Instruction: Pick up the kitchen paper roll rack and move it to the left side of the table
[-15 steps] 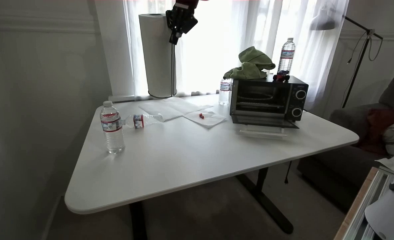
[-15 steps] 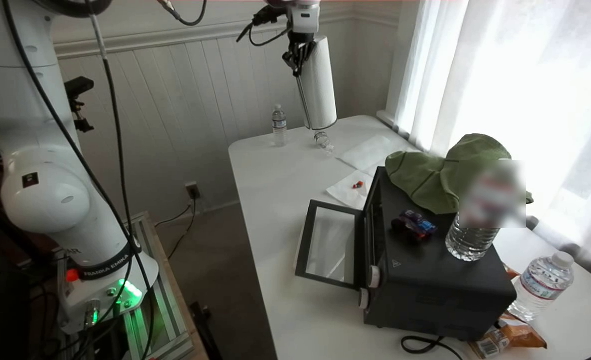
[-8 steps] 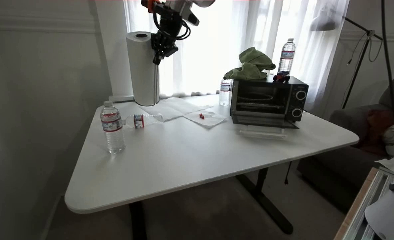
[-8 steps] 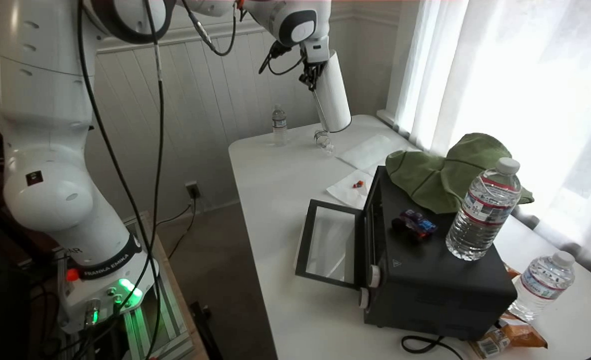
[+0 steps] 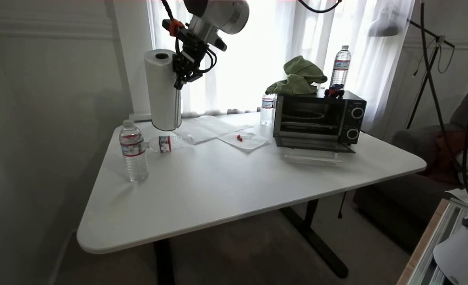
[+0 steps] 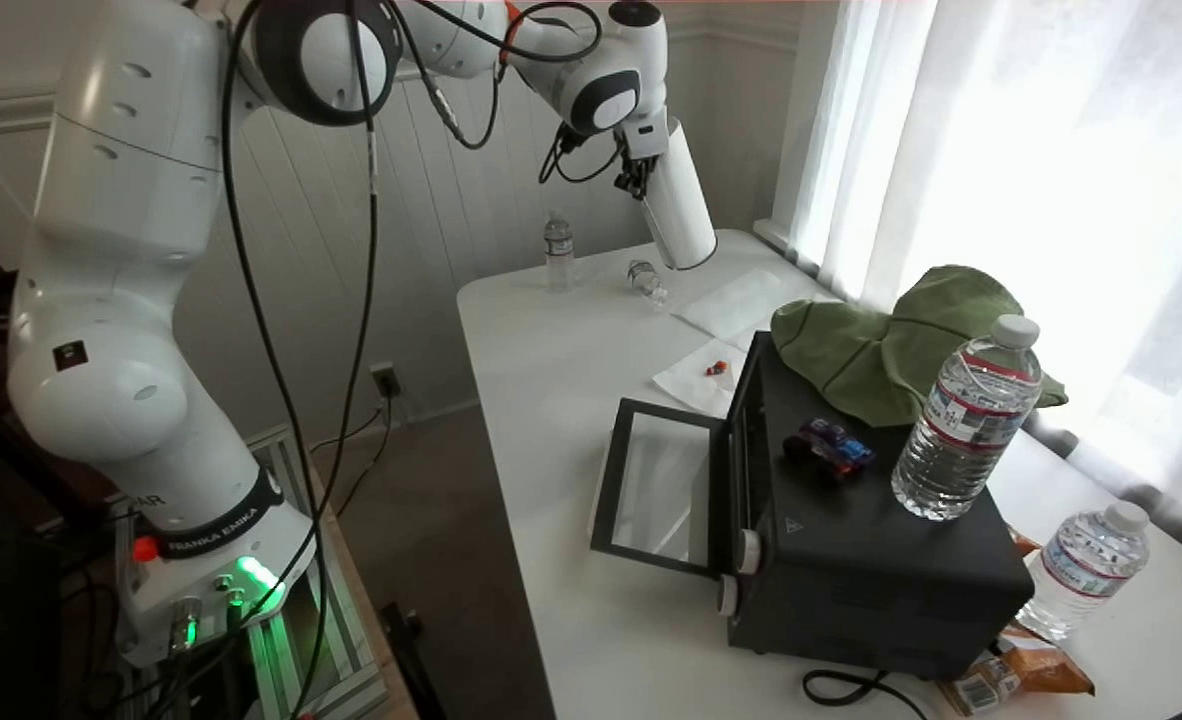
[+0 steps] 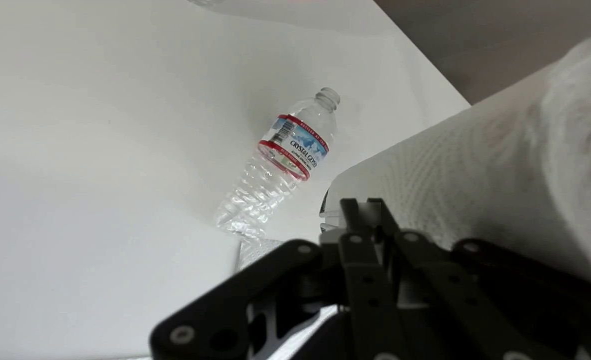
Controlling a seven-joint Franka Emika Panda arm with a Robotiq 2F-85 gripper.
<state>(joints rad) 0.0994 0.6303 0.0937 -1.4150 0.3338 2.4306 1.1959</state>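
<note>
In an exterior view, one hand [image 5: 178,84], closed tight, holds one rack [image 5: 160,92] beside it by its rod; below, one bench [image 5: 234,180] bears four bottles [image 5: 133,154]. In an exterior view, one oven [image 6: 881,560] and one packet [image 6: 1031,668] lie well apart from it. In the wrist view, one bottle [image 7: 284,160] lies below

Green cloth [image 6: 901,345], toy car [image 6: 829,448], bottle [image 6: 969,425] atop toaster oven [image 6: 881,560]
</note>
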